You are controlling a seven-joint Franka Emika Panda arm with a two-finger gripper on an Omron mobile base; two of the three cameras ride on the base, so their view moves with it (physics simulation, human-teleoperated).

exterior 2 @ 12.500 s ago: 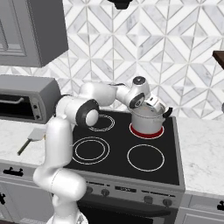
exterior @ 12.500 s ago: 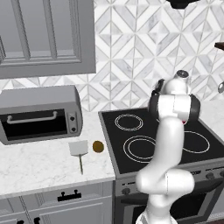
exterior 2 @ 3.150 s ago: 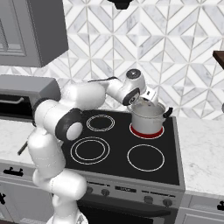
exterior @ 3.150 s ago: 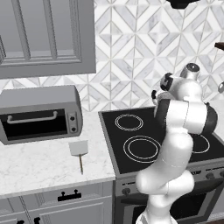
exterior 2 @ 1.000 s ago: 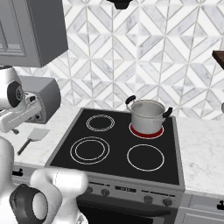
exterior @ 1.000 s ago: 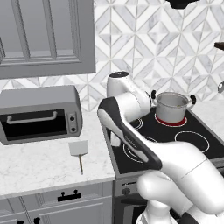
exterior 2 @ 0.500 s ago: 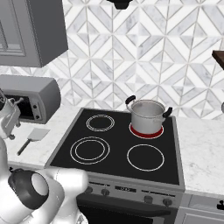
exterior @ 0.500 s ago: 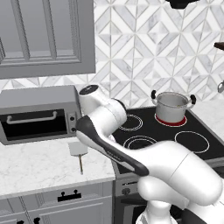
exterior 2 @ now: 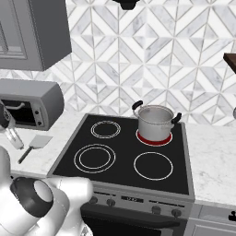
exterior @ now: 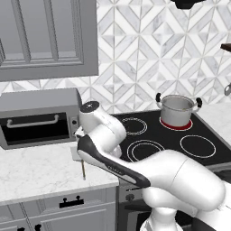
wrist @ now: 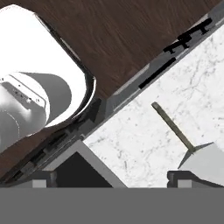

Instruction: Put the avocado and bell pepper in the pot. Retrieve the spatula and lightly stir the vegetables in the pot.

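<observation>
Swung away from the pot [exterior: 178, 110] on the stove's rear ring, the tool [wrist: 111, 176] now hovers spread wide and empty over the marble table [wrist: 144, 144]. Its right fingertip sits just above the spatula [wrist: 186, 144], whose blade lies flat below it, handle pointing toward the table's front edge.

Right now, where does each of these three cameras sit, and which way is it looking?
Left base view: behind the arm's left, facing the stove, pot and toaster oven; the white arm crosses it.
Right base view: behind its right, same stove and pot, with the spatula on the counter; arm at lower left.
Hand view: on the hand, looking down along the open gripper at the spatula.
Both base views share the pot.
</observation>
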